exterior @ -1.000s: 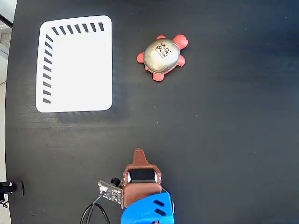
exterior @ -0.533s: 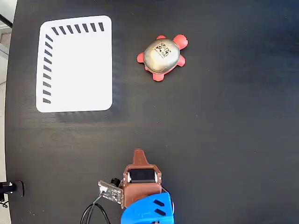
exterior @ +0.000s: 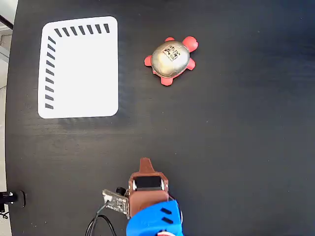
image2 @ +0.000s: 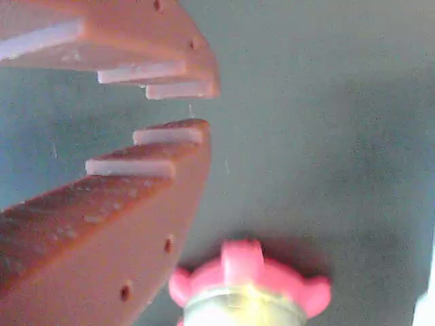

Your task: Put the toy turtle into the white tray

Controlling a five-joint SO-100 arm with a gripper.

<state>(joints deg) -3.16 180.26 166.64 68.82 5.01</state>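
Fixed view overhead, wrist view low; both show toy turtle (exterior: 171, 60)

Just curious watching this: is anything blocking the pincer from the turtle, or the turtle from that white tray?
Nothing visible. Only bare black table lies between the pincer and the toy turtle, and between it and the white tray.

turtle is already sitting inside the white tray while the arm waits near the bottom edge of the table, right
Not quite. The toy turtle is not inside the white tray; in the fixed view it sits on the bare black table, to the right of the tray and clear of it. The rest holds: the arm waits near the bottom edge of the picture, its gripper holding nothing.
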